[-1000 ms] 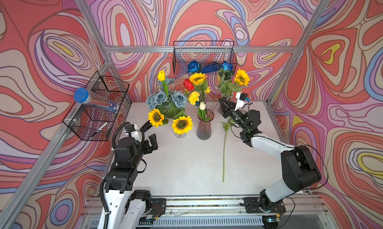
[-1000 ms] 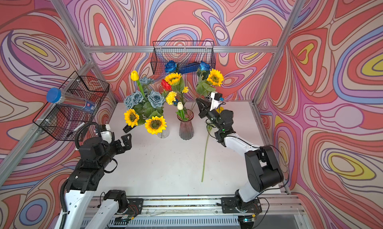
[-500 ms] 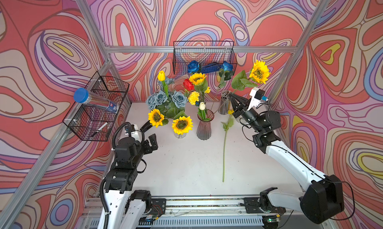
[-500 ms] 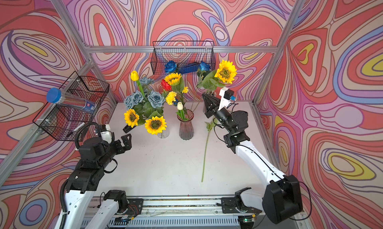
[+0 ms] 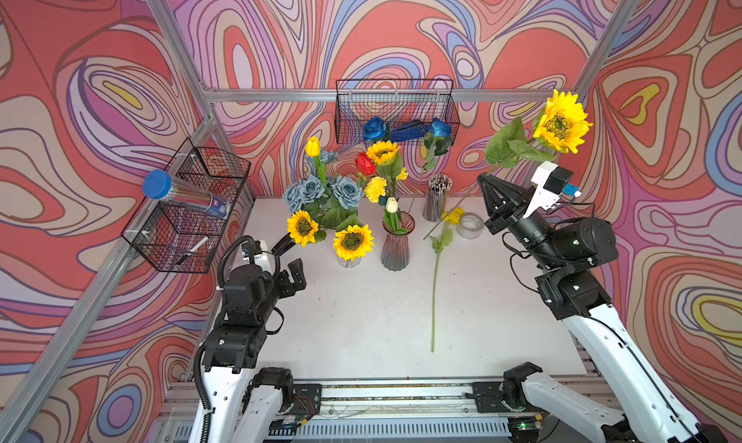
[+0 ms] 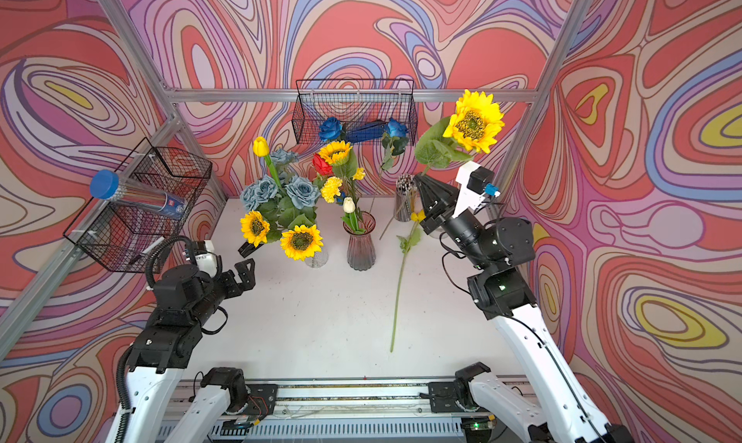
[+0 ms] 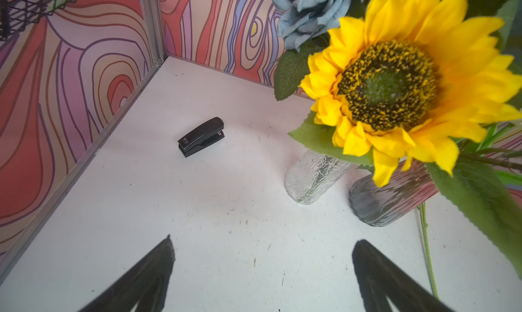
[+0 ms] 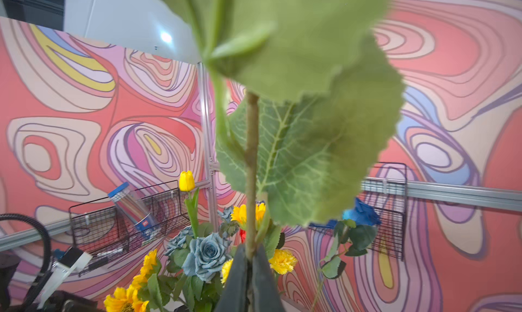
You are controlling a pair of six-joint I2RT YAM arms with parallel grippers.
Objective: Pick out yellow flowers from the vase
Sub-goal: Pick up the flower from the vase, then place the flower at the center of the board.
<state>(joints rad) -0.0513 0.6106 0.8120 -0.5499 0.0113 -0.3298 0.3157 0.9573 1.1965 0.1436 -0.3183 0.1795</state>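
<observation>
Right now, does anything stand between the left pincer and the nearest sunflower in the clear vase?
Nothing visible does. Between the open left pincer and the sunflower above the clear vase there is only bare table; the black stapler lies aside, near the wall corner.

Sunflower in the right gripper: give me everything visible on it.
Artificial yellow sunflower with a dark brown centre: fabric-looking petals, broad serrated green leaves, long brownish-green stem. Held aloft at the right rear of the cell. The right gripper is shut on the stem below the leaves; the stem's tail slants down toward the white table.
</observation>
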